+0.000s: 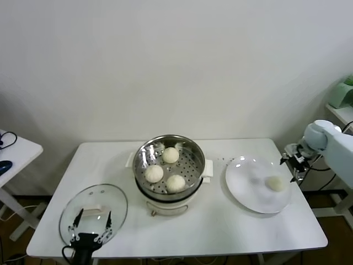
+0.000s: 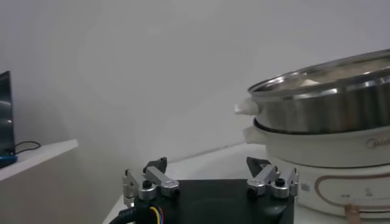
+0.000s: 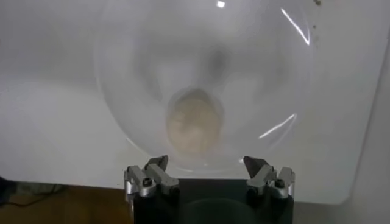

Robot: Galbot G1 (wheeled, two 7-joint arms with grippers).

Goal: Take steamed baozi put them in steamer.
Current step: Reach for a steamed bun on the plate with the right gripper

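Note:
The shiny steel steamer (image 1: 194, 169) stands on its white cooker base at the table's middle and holds three white baozi (image 1: 170, 155) (image 1: 154, 173) (image 1: 176, 183). One more baozi (image 1: 275, 184) (image 3: 193, 126) lies on the white plate (image 1: 242, 185) at the right. My right gripper (image 1: 295, 160) (image 3: 207, 165) hovers open just beyond the plate's right rim, empty, with the baozi in front of its fingers. My left gripper (image 1: 92, 220) (image 2: 208, 165) is open and empty at the front left, over the glass lid. In the left wrist view the steamer (image 2: 323, 106) rises to one side.
A round glass lid (image 1: 94, 210) lies flat at the table's front left. A small side table (image 1: 14, 152) with a cable stands at far left. A shelf with a green object (image 1: 343, 95) is at far right. The table's right edge runs close to the plate.

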